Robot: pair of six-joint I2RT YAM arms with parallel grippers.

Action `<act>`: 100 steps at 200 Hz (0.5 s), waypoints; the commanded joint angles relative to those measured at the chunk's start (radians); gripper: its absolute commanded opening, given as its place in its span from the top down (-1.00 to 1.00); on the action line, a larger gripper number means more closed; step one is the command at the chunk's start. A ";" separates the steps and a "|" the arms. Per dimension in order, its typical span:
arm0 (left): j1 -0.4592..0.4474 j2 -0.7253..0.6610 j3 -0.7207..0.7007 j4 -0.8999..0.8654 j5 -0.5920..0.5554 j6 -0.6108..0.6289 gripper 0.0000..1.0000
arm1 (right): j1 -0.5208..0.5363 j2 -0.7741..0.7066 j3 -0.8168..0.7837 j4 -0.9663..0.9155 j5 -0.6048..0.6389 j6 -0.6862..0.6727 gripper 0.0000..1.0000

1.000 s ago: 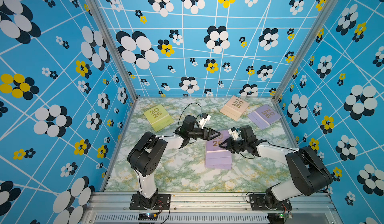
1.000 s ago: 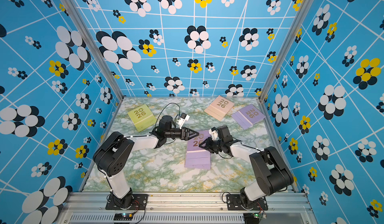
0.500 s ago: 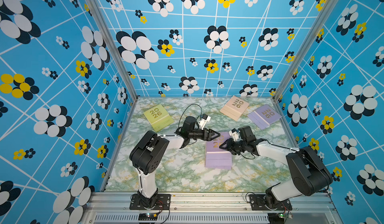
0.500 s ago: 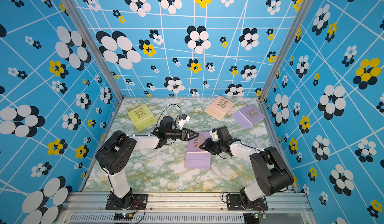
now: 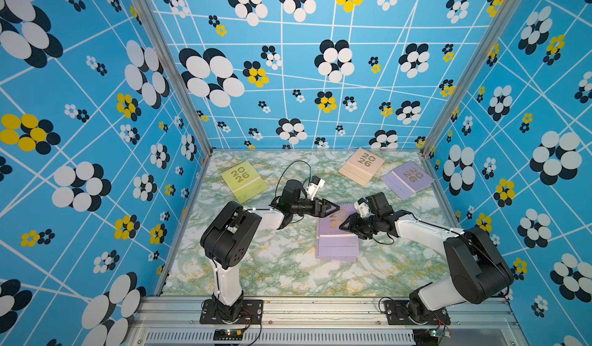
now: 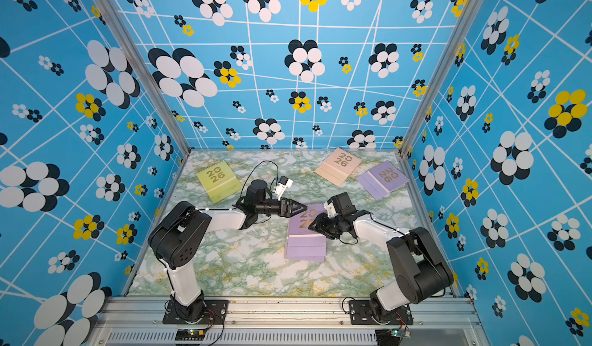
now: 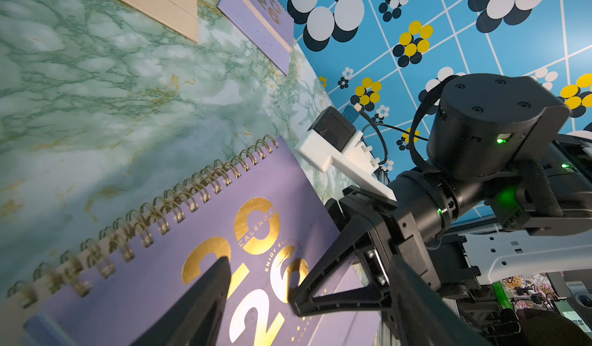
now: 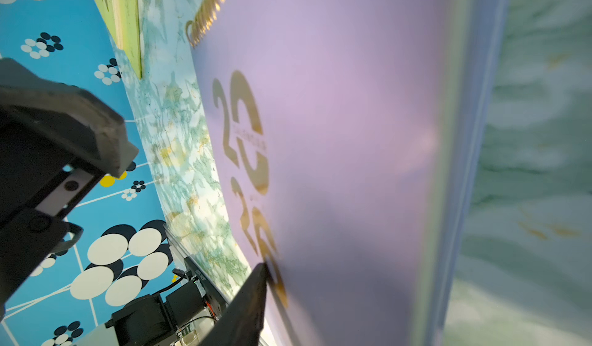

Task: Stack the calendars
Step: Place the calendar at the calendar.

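Both top views show a marble desk [image 5: 282, 264] inside blue flowered walls. A stack [image 5: 336, 245] of calendars, lilac on top, lies mid-desk. A green calendar [image 5: 244, 181] lies back left, with a peach calendar [image 5: 361, 165] and a lilac calendar [image 5: 407, 178] back right.

The left end effector [image 5: 334, 207] hovers over the stack's far edge, jaws wide, empty. The right end effector [image 5: 344, 226] is over the stack's right side, jaws parted, holding nothing.

The left wrist view adds the top cover's gold spiral [image 7: 179, 197] and the right fingertip [image 7: 302, 306] at the "26" — touching or not, unclear. The right wrist view adds the stack's layered side edges [image 8: 471, 168], blurred.
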 commanded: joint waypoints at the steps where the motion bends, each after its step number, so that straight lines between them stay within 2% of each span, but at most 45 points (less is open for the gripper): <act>1: -0.008 0.022 -0.014 0.046 0.023 -0.016 -0.57 | 0.019 0.010 0.033 -0.088 0.047 -0.024 0.01; 66: -0.009 0.035 -0.021 0.068 0.024 -0.026 -0.57 | 0.040 0.018 0.079 -0.155 0.094 -0.029 -0.17; 100: -0.009 0.043 -0.023 0.084 0.024 -0.037 -0.57 | 0.041 0.015 0.113 -0.234 0.166 -0.036 -0.22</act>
